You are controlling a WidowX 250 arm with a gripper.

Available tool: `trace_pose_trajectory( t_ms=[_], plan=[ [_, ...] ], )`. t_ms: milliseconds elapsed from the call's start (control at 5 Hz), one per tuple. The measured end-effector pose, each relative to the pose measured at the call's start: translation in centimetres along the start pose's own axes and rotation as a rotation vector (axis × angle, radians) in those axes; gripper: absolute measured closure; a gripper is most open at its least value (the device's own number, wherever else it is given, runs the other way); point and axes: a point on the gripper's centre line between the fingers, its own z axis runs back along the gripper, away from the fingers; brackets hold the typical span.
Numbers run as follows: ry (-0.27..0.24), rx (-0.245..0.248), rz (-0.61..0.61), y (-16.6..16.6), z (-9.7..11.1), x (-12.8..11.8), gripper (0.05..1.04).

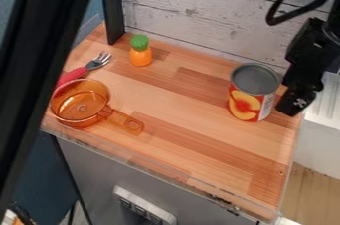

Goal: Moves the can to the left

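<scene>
Since the can point(242, 100) looks like smooth, stiff metal, it should bear a firm grip around its middle but may slip; its weight is uncertain. It stands upright on the right of the counter point(186, 97). Just beside it hangs the gripper point(293, 105), whose opening cannot be made out, nor any contact. The view's edge cuts off the arm point(310, 40).

There is one cylindrical metal can with a red, orange and white label point(247, 105), right of centre in the frame. One clear orange plastic toy pan with a handle point(81, 119) is at the left. One fork with a red handle and silver-coloured tines point(91, 66) is at the upper left. One small rounded orange toy vegetable with a green top point(140, 56) is at the upper left too, making four loose things, one of each kind.
</scene>
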Motion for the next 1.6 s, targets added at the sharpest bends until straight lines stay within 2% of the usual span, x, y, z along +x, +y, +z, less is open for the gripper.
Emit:
trace_pose_trajectory(
  t_ms=[200,600,800,1000,1200,1600],
  plan=[
    [0.000,0.002,0.026,-0.8,-0.4,1.3,0.083],
    [-0.016,0.069,0.097,-0.4,-3.4,4.6,0.083],
    [-0.045,0.049,0.119,-0.4,-3.6,6.3,0.083],
    [-0.058,0.020,0.132,-0.3,-3.0,8.2,0.083],
    [-0.052,0.012,0.150,0.0,-3.0,10.5,0.083],
    [-0.170,-0.031,0.172,0.3,-4.3,14.5,0.083]
  ],
)
